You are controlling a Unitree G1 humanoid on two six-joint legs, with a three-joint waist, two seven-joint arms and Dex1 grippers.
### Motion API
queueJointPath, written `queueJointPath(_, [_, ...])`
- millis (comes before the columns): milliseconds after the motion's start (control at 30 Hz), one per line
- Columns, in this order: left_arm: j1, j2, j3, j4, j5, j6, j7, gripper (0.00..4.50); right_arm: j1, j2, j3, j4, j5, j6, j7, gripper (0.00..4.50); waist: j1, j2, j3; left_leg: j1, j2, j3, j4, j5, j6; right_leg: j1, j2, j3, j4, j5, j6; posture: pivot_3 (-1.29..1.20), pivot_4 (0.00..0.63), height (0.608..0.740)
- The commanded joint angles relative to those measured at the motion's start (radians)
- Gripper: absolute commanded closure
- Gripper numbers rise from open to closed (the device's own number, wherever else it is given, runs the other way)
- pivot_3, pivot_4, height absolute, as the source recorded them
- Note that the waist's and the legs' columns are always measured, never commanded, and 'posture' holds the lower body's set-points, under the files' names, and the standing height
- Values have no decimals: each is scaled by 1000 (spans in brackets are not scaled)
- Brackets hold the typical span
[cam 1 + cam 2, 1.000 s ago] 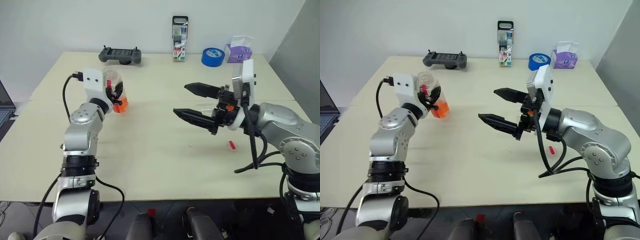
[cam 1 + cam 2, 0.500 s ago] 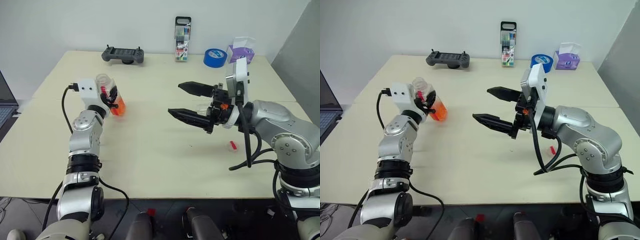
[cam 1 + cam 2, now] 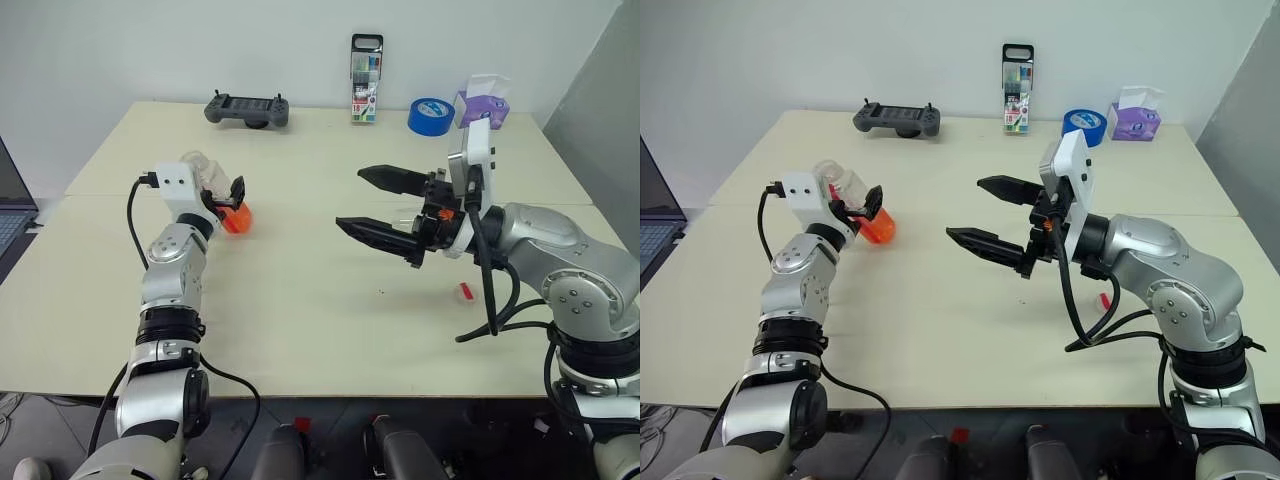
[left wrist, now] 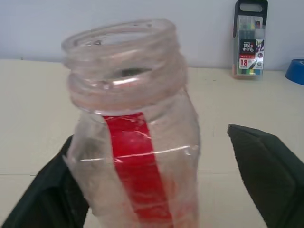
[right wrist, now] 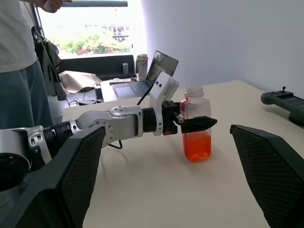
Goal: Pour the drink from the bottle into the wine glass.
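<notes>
Cream tabletop (image 3: 300,320) is carrying one uncapped bottle (image 5: 196,124), standing upright with orange drink (image 5: 196,145) low inside. Left gripper (image 4: 156,190) is sitting with fingers spread around it, one finger (image 4: 45,199) touching, the other clear. Right gripper (image 3: 375,205) is hovering wide apart, holding nothing. Right wrist view is showing a person (image 5: 21,71) beside a laptop (image 5: 154,69).
</notes>
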Motion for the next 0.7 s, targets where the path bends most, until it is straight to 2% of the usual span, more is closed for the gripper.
queueJointPath(33, [19,17,2,-49,3,9,-5,22,3,1,-30,-34,-2,-10,-7,0,0,0,0,0,0,0,0,0,0,0,0,0,0,0,0,0,150,740])
queueJointPath(333, [123,14,-8,-193,3,71,8,22,29,6,-32,-40,-11,-12,-18,0,0,0,0,0,1,-2,0,0,0,0,0,-1,0,0,0,0,150,740])
queueJointPath(467, [198,16,2,-311,-4,136,29,22,40,3,-32,-48,-18,-14,-22,0,0,0,0,0,0,-1,0,0,0,1,0,-1,0,0,0,0,150,740])
queueJointPath(600, [378,19,0,-546,-29,282,34,22,86,-25,-53,-74,-20,-8,-26,0,-5,0,0,1,1,-1,-1,0,0,1,-1,0,0,0,0,0,150,740])
queueJointPath(700, [566,44,-9,-767,-56,422,15,22,178,-80,-84,-124,-40,-8,-31,0,-3,0,0,0,1,-2,-1,0,0,1,-1,1,0,0,0,0,150,740])
